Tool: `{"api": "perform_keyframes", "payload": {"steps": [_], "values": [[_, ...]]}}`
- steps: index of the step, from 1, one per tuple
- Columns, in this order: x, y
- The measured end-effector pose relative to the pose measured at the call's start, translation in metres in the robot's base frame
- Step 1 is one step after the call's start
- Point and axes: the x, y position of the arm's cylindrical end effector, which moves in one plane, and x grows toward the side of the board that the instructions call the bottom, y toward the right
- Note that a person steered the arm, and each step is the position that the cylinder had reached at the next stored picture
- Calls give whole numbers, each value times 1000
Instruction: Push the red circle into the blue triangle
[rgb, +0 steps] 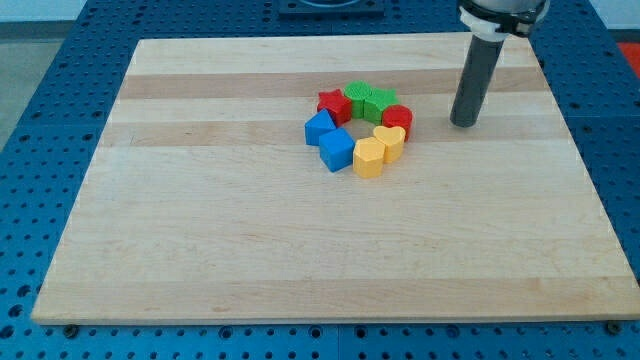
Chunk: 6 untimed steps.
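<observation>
The red circle (399, 117) sits at the right side of a ring of blocks on the wooden board (200, 220). The blue triangle (319, 127) is at the ring's left side, across a small gap from the red circle. My tip (463, 123) rests on the board to the right of the red circle, a short way apart from it and not touching any block.
The ring also holds a red star (334, 105), a green block (358, 99), a green star (379, 103), a yellow heart (391, 142), a yellow hexagon (369, 158) and a blue cube (337, 150). A blue pegboard surrounds the board.
</observation>
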Motion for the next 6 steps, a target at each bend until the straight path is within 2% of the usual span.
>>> {"api": "perform_keyframes", "payload": {"steps": [1, 6], "values": [[14, -7], [8, -120]]}}
